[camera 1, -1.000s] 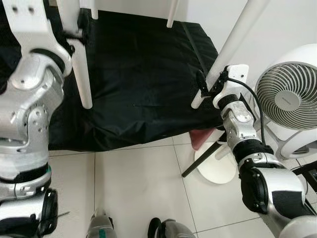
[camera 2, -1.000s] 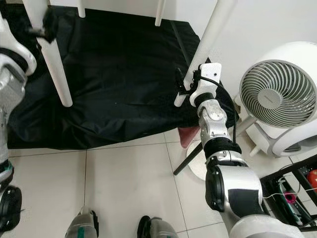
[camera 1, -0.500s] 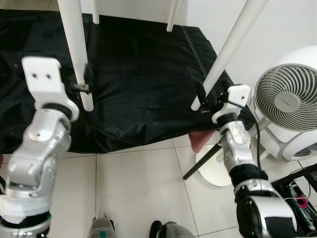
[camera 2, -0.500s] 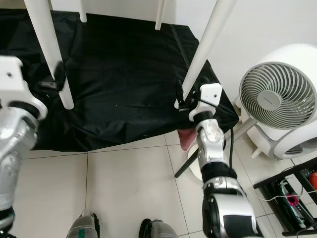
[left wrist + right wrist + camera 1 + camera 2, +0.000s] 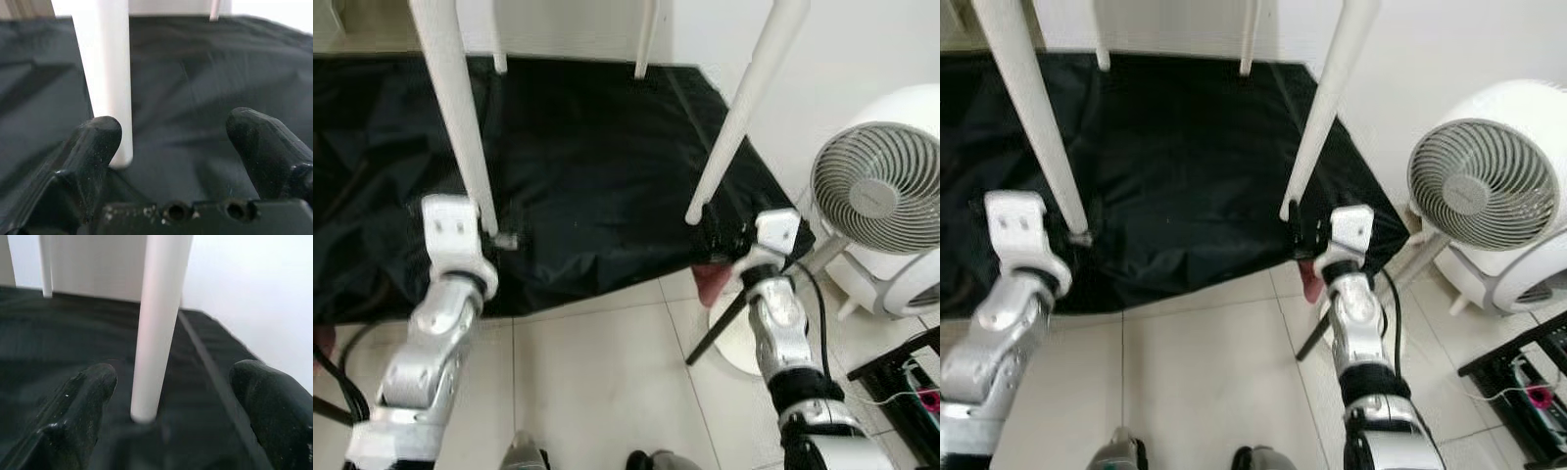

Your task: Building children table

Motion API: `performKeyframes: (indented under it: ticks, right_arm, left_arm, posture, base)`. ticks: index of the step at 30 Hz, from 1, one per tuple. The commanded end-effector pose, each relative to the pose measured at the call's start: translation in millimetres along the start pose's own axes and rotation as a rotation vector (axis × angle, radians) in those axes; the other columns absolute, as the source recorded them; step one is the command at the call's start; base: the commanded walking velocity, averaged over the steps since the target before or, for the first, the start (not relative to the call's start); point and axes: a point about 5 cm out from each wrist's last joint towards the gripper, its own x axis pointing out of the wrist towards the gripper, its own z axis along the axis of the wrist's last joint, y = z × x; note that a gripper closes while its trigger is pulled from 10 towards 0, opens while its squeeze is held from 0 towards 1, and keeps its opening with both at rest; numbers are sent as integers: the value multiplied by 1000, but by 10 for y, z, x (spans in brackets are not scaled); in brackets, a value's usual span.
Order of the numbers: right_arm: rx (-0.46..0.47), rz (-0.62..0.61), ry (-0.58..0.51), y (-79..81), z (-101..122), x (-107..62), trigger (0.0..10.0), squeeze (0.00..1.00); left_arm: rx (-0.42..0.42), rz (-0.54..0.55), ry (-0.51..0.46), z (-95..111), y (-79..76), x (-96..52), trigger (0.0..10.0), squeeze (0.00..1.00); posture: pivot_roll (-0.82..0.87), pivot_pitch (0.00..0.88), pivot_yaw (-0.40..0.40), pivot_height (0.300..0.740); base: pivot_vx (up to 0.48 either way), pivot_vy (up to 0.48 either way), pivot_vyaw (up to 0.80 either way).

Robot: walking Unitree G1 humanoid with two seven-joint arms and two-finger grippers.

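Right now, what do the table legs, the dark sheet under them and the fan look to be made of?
The table legs look like wood or plastic painted smooth matte white; the even round taper leaves that open. The sheet looks like thin black fabric or plastic sheeting, creased, with a faint sheen. The fan looks like glossy white moulded plastic, with a grey grille.

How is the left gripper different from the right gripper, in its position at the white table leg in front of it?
The left gripper has its near table leg close beside one finger, off centre; the right gripper has its own leg near the middle of its gap. The left leg's tip sits closer to its gripper. Both are open over the black cloth.
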Motion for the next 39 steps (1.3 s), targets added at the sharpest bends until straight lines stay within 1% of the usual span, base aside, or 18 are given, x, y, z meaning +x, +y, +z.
performKeyframes:
  ticks: [1,6,9,11,13,14,16,17,18,19,21,22,26,29,32,35,36,39]
  right_arm:
    - [-9,-1,8,12,-23,-27,10000,0]
    - [-21,35,79,123,-213,-204,10000,0]
    - [-28,75,144,190,-360,-330,10000,0]
    - [-28,75,144,190,-360,-330,10000,0]
    - [-49,115,198,249,-485,-440,10000,0]
    - [-49,115,198,249,-485,-440,10000,0]
    - [-75,157,255,304,-603,-544,10000,0]
    - [-75,157,255,304,-603,-544,10000,0]
    - [-81,172,304,327,-688,-616,10000,0]
    - [-81,172,304,327,-688,-616,10000,0]
    - [-99,199,410,366,-849,-759,10000,0]
    - [-91,208,491,384,-953,-854,10000,0]
    - [-75,216,529,393,-995,-891,10000,0]
    - [-61,226,662,418,-1142,-1074,10000,0]
    - [-70,228,695,426,-1176,-1124,10000,0]
    - [-85,228,757,435,-1238,-1220,10000,0]
    - [-99,241,798,452,-1275,-1286,10000,0]
    - [-104,247,861,479,-1329,-1386,10000,0]
  left_arm:
    - [5,-19,4,-51,-12,-12,10000,0]
    - [56,7,51,-340,26,-105,10000,0]
    - [97,-11,80,-551,4,-197,10000,0]
    - [97,-11,80,-551,4,-197,10000,0]
    - [126,-30,123,-765,-24,-269,10000,0]
    - [126,-30,123,-765,-24,-269,10000,0]
    - [154,-48,168,-960,-61,-333,10000,0]
    - [154,-48,168,-960,-61,-333,10000,0]
    - [196,-54,193,-1075,-91,-366,10000,0]
    - [196,-54,193,-1075,-91,-366,10000,0]
    - [272,-62,245,-1285,-134,-425,10000,0]
    - [256,-59,279,-1403,-155,-447,10000,0]
    - [258,-59,295,-1450,-162,-451,10000,0]
    - [226,-104,395,-1642,-227,-513,10000,0]
    - [220,-125,419,-1692,-250,-542,10000,0]
    - [193,-149,475,-1787,-271,-612,10000,0]
    - [189,-149,522,-1853,-266,-667,10000,0]
    - [210,-161,579,-1940,-267,-750,10000,0]
  posture:
    - [54,95,-12,740]
    - [64,86,-11,740]
    - [71,78,-14,740]
    - [71,78,-14,740]
    - [80,64,-22,740]
    - [80,64,-22,740]
    - [89,47,-30,740]
    - [89,47,-30,740]
    - [99,34,-36,740]
    - [99,34,-36,740]
    - [109,12,-37,740]
    - [120,0,-38,740]
    - [123,0,-35,740]
    - [126,0,-1,740]
    - [125,0,2,740]
    - [123,0,13,740]
    - [117,0,24,740]
    - [106,0,31,740]
  base:
    - [0,0,0]
    - [0,0,0]
    - [0,0,0]
    - [0,0,0]
    - [0,0,0]
    - [0,0,0]
    - [0,0,0]
    - [0,0,0]
    - [0,0,0]
    - [0,0,0]
    - [0,0,0]
    - [0,0,0]
    - [0,0,0]
    - [0,0,0]
    - [0,0,0]
    - [0,0,0]
    - [0,0,0]
    - [0,0,0]
